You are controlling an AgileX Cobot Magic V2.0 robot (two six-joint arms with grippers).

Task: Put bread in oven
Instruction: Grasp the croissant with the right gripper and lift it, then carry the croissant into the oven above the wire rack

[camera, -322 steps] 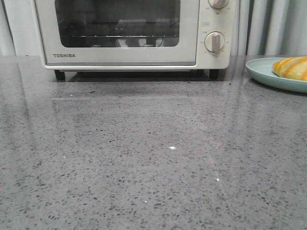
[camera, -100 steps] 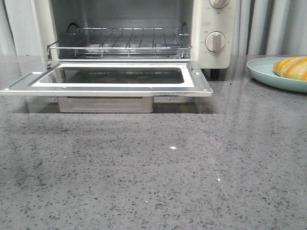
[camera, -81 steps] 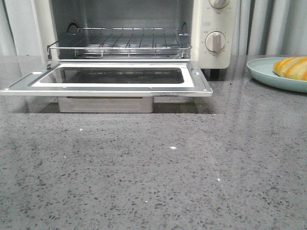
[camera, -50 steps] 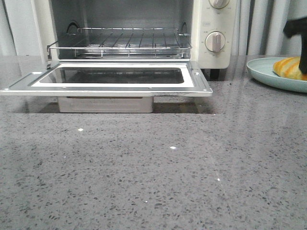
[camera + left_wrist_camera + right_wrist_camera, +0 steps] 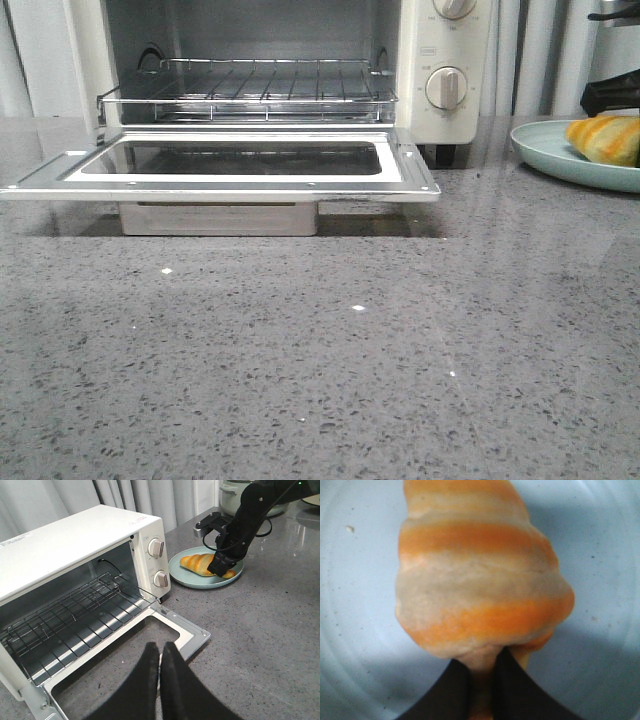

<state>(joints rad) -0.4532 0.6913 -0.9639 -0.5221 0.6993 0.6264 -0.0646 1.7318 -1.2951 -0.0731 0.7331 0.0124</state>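
Note:
The bread, striped orange and pale yellow, lies on a pale teal plate at the right. The cream-white oven stands at the back with its door folded down flat and its wire rack bare. My right gripper is on the plate, shut on the near tip of the bread; it also shows in the left wrist view. My left gripper is shut and empty, above the counter by the door's right corner.
Grey speckled stone counter runs in front of the oven. The lowered door juts out over it. Two round knobs sit on the oven's right panel. Curtains hang behind. A metal pot stands behind the plate.
The oven door, shut in the oldest frame, now lies open. My right gripper has come in from the right and lowered onto the bread on the plate.

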